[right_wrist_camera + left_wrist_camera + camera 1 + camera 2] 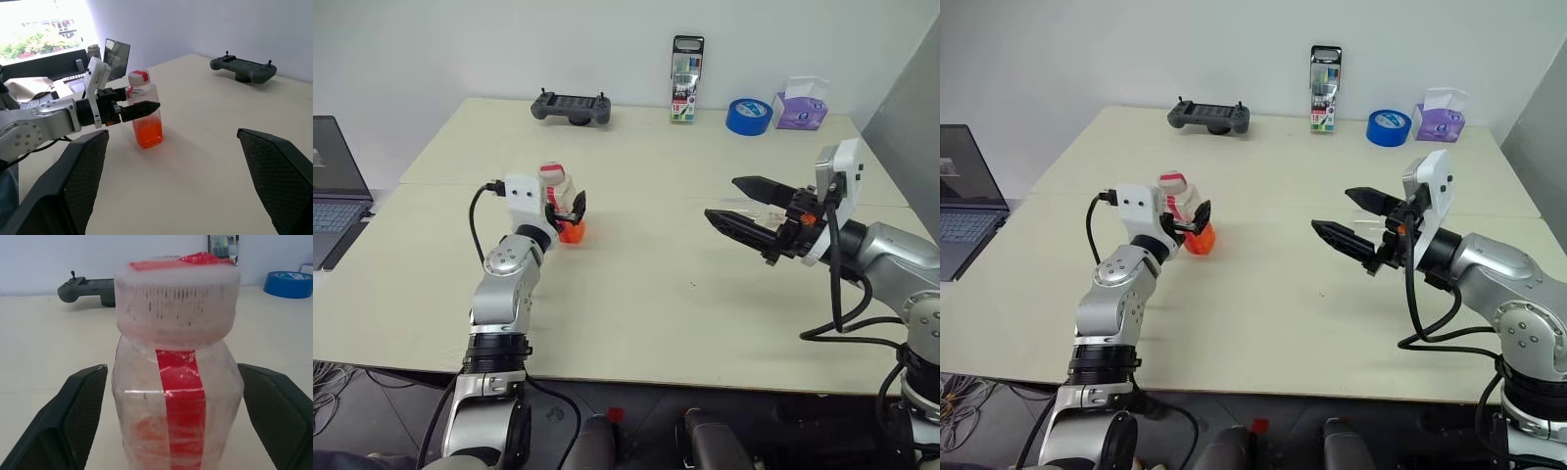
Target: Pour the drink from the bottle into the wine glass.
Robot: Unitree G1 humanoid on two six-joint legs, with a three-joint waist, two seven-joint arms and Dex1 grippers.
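Orange-red drink (148,134) sits low in the bottle (145,110), which stands upright on the counter (656,284) with its cap on. Left tool (570,209) has its fingers (73,416) spread on either side of the bottle body, lined up for a side grab, though no squeeze that I can see. Right tool (742,208) hovers spread wide above the counter, well apart, probably waiting to deal with the cap. Can't make out a wine glass for sure.
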